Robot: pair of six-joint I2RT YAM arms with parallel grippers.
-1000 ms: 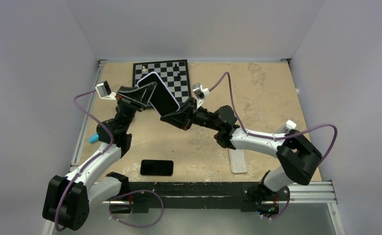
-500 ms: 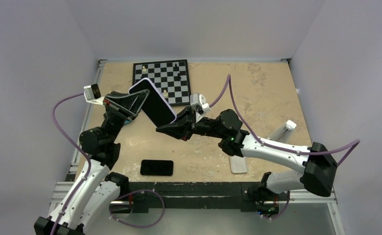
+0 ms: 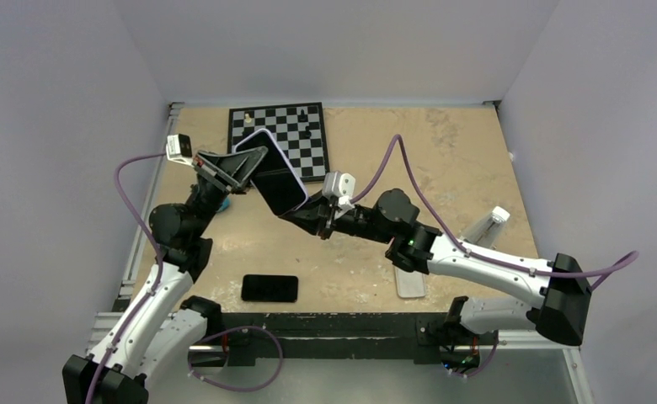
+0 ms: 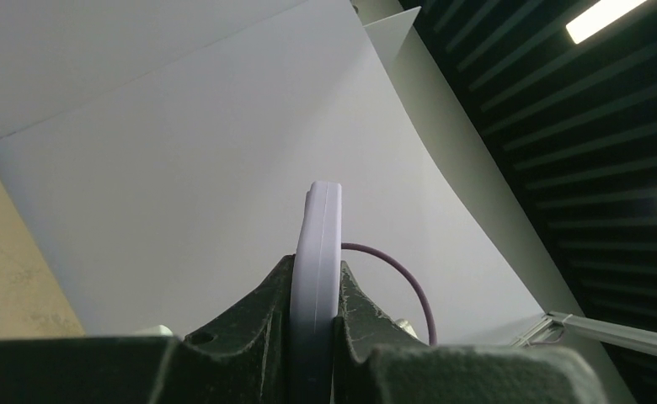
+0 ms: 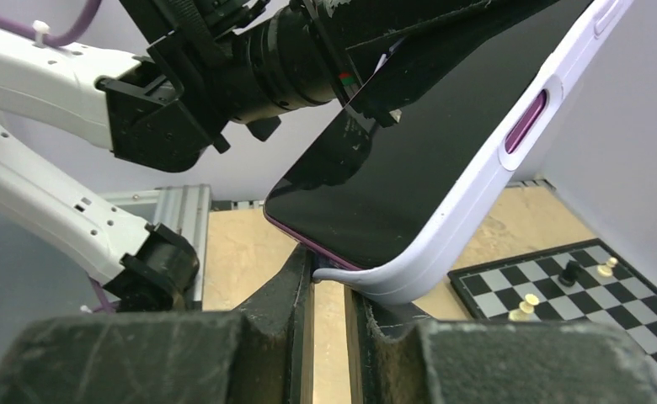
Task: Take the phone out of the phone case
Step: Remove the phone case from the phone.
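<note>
Overhead, the phone (image 3: 276,172) hung tilted in the air above the desk (image 3: 451,160), dark screen turned upward, near the middle and just in front of the chessboard (image 3: 296,126). It sat inside the lavender phone case (image 5: 477,185), whose side showed a purple button. The two arms met at it from opposite sides.

The left pincer (image 4: 315,278) was clenched on the upper-left edge of the phone case. In the left wrist view the pale edge stood upright between the two dark fingers, both pressed against it, with a purple cable (image 4: 392,273) arcing behind.

The right pincer (image 5: 329,279) sat under the lower corner. In the right wrist view its fingers stood narrowly apart, with bare desk showing through the gap. The rounded corner of the phone case rested on the right-hand finger, and a thin lip of it reached across the top of the gap. Whether the fingers actually pinched that lip I could not tell.

A second black handset (image 3: 269,288) lay flat on the desk near the arm bases, well apart from the held phone. A few small pieces (image 5: 569,271) stood on the chessboard.
</note>
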